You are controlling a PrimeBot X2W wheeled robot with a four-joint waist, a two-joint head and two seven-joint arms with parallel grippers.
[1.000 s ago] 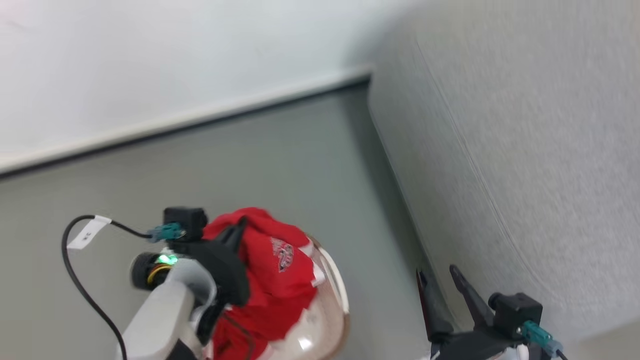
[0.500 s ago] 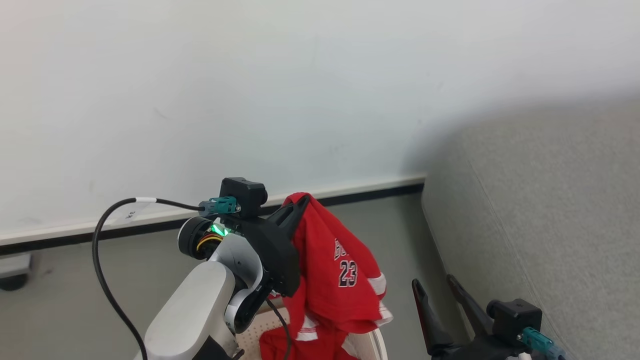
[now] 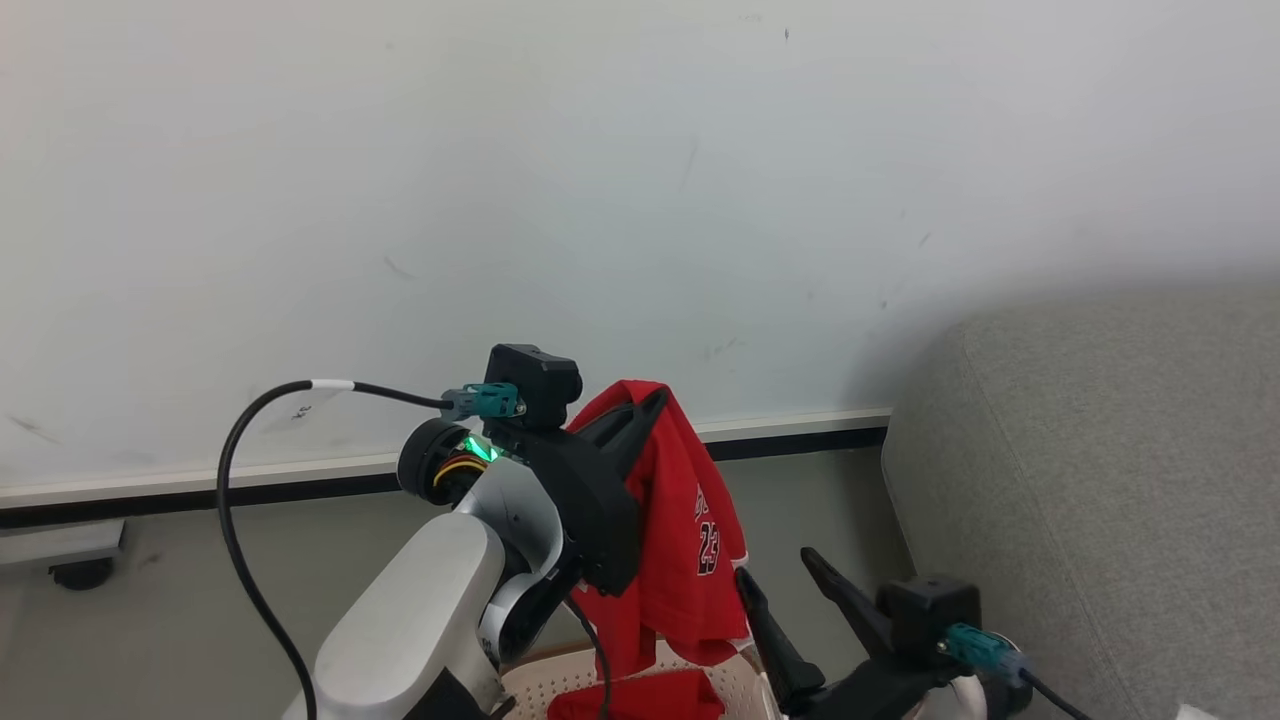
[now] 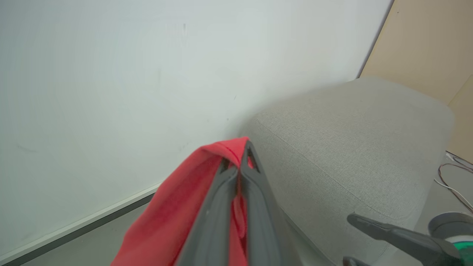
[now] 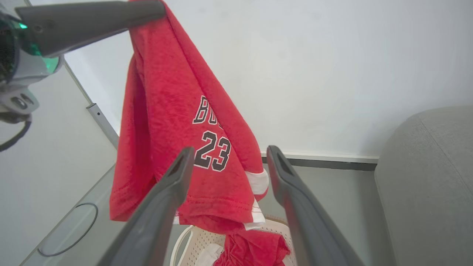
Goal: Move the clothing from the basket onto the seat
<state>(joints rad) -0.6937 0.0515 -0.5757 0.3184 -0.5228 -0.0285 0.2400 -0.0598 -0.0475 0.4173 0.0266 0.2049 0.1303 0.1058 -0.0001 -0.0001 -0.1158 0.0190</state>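
Observation:
My left gripper (image 3: 655,398) is shut on the top fold of a red jersey (image 3: 690,540) with white trim and a dark "23". It holds the jersey up in the air, hanging above the cream perforated basket (image 3: 545,680). In the left wrist view the fingers (image 4: 242,157) pinch the red cloth (image 4: 177,218). More red clothing (image 5: 255,249) lies in the basket (image 5: 199,240) below. My right gripper (image 3: 775,566) is open and holds nothing, just right of the hanging jersey (image 5: 177,111). The grey sofa (image 3: 1100,470) stands to the right.
A white wall with a dark-edged baseboard (image 3: 800,432) runs behind, above grey floor. A caster and low platform (image 3: 80,572) sit at the far left. Loose cables (image 4: 454,181) lie on the floor past the sofa (image 4: 351,136), near a beige panel (image 4: 425,44).
The head camera has tilted up. My left gripper has raised the jersey out of the basket, so it now hangs free. The right gripper sits closer to the jersey.

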